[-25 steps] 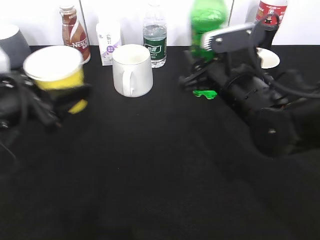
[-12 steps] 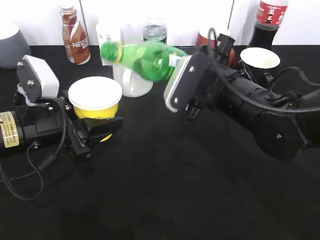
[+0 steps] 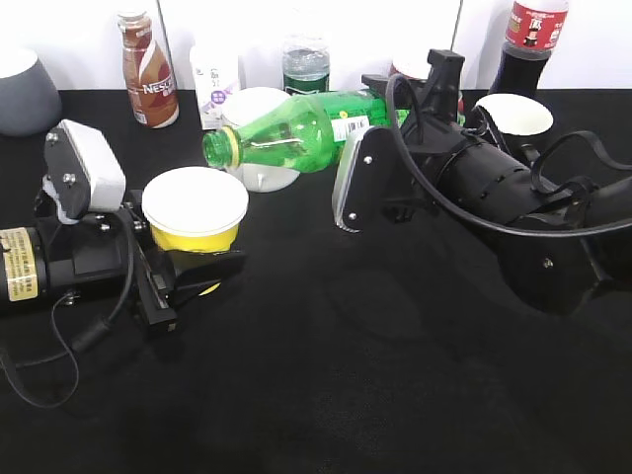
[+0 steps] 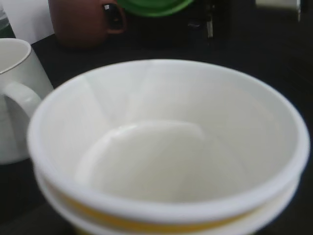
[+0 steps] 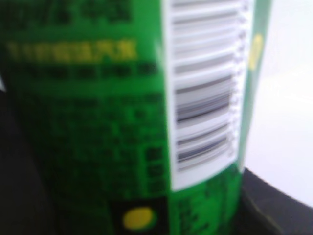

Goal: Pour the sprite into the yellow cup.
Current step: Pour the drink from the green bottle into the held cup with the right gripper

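The sprite (image 3: 296, 128) is a translucent green bottle that lies nearly on its side in the air, neck pointing left and slightly down. My right gripper (image 3: 390, 118) is shut on its labelled body; the label fills the right wrist view (image 5: 127, 112). The yellow cup (image 3: 195, 209) with white rim and inside is held upright in my left gripper (image 3: 183, 267), low over the table. The bottle's mouth is just above and behind the cup's far rim. The cup's inside looks empty in the left wrist view (image 4: 161, 161).
A white mug (image 3: 259, 138) stands behind the bottle's neck. Along the back stand a brown Nescafe bottle (image 3: 148, 69), a white carton (image 3: 214, 71), a small clear bottle (image 3: 305, 64), a red mug (image 3: 410, 71), a cola bottle (image 3: 528, 39) and a dark cup (image 3: 513, 118).
The sprite was lifted from the back row, tipped over and swung left; its mouth now hangs by the cup. The left gripper brought the yellow cup right and lower.
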Robot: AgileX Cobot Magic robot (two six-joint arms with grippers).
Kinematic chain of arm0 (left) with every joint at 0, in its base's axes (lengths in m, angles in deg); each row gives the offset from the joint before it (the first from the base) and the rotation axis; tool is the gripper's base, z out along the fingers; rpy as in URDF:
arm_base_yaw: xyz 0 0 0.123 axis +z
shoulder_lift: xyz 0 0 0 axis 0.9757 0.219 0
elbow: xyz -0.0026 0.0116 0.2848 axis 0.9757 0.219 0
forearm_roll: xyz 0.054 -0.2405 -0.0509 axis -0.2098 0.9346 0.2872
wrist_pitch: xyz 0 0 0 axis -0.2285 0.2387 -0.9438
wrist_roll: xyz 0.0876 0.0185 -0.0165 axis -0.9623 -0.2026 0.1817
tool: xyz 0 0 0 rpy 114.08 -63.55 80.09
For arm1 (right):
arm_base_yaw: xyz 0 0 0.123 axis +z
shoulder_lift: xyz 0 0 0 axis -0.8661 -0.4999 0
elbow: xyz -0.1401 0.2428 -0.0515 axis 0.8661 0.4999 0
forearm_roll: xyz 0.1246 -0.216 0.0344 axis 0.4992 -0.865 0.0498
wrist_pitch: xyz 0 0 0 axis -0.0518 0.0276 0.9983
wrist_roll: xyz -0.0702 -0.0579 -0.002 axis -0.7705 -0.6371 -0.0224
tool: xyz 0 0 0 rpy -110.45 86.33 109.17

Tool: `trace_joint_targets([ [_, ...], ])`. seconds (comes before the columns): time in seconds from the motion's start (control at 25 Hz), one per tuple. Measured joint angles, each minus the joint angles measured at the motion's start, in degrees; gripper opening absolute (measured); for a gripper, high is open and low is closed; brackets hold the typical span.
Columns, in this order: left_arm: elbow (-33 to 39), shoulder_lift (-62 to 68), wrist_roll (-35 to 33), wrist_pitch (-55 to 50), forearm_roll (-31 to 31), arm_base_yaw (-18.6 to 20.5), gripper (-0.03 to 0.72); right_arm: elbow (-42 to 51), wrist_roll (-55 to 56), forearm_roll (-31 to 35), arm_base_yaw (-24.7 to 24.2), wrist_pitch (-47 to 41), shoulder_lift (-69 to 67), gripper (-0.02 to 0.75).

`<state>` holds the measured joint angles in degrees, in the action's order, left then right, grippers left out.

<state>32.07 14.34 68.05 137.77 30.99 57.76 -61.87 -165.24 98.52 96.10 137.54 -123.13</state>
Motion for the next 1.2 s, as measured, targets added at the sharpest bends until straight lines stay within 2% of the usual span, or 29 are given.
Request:
trace_joint_targets([
  [0.36, 0.00, 0.00, 0.00, 0.00, -0.16, 0.00, 0.456, 0.00, -7.34, 0.10, 0.00, 1.93, 0.00, 0.441],
  [1.2, 0.00, 0.00, 0.00, -0.82, -0.60, 0.00, 0.456, 0.00, -10.19, 0.43, 0.00, 3.56, 0.00, 0.441],
])
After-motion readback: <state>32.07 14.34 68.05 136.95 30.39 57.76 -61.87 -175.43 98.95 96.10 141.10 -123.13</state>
